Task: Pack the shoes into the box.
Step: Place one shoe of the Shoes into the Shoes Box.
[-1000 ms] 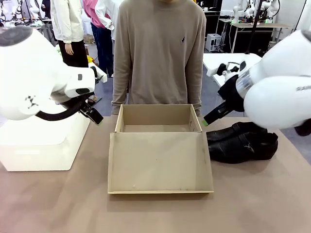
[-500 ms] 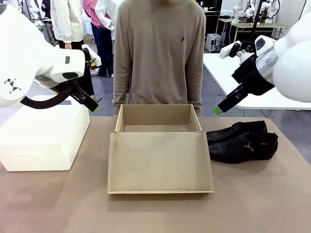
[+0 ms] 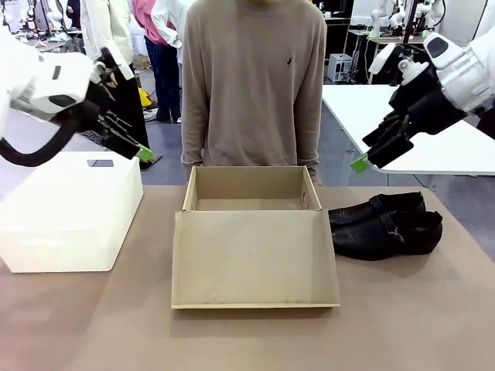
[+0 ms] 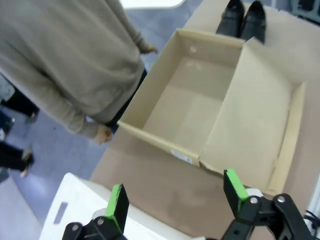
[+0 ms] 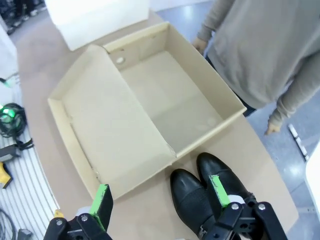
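**Front view.** Shoes (image 3: 387,224): glossy black pair, side by side on the table (image 3: 247,340), just right of the box (image 3: 255,259), toes toward it; the nearer one has a metal buckle. Box: brown cardboard, open, lid flap lying flat toward the robot. White bin (image 3: 69,205) at the left. A person (image 3: 255,77) stands against the far edge. Left gripper (image 3: 143,154) is raised above the bin and right gripper (image 3: 360,162) above the shoes.

**Left wrist view.** Left gripper (image 4: 175,192) fingers wide, holding nothing, over the bin (image 4: 75,210) corner. Box (image 4: 200,100) interior bare; shoes (image 4: 245,17) beyond its far wall.

**Right wrist view.** Right gripper (image 5: 160,192) fingers wide, holding nothing. Shoes (image 5: 205,195) lie below it, beside the box (image 5: 170,100) side wall, which stands between them and the interior.
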`<state>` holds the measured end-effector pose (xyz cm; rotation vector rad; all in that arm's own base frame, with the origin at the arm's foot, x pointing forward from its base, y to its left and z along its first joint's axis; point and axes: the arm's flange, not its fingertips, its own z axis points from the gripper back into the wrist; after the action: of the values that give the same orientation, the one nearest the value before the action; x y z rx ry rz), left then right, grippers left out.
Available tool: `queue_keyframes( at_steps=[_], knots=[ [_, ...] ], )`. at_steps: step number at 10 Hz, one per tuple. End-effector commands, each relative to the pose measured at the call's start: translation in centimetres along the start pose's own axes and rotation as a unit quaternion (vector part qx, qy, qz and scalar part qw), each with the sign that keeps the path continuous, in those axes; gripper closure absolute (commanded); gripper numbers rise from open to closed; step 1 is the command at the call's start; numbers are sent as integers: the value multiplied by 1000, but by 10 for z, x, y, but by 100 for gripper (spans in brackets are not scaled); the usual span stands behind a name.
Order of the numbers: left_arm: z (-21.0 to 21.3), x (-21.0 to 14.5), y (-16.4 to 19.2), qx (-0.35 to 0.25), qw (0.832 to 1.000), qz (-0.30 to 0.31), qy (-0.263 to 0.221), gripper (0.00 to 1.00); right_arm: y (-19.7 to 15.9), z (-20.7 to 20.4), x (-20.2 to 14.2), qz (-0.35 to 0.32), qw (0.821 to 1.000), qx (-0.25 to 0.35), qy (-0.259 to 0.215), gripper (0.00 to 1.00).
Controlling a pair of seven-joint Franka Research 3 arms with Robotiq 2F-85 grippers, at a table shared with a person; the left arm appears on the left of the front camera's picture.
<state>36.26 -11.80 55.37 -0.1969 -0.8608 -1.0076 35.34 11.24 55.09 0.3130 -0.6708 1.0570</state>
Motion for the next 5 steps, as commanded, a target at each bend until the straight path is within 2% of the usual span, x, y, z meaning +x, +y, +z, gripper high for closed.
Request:
queue_keyframes(
  at_steps=[1, 2, 5],
  knots=[
    [10, -9, 9, -54, 998, -15, -32, 0, -13, 3, 0, 24, 998, 53, -27, 0],
    [13, 8, 17, -78, 996, -20, -48, 0, -15, 5, 0, 29, 997, 68, -38, 0],
    [14, 30, 29, -85, 996, 4, -41, 0, -22, 3, 2, 27, 994, 88, -59, 0]
  ],
)
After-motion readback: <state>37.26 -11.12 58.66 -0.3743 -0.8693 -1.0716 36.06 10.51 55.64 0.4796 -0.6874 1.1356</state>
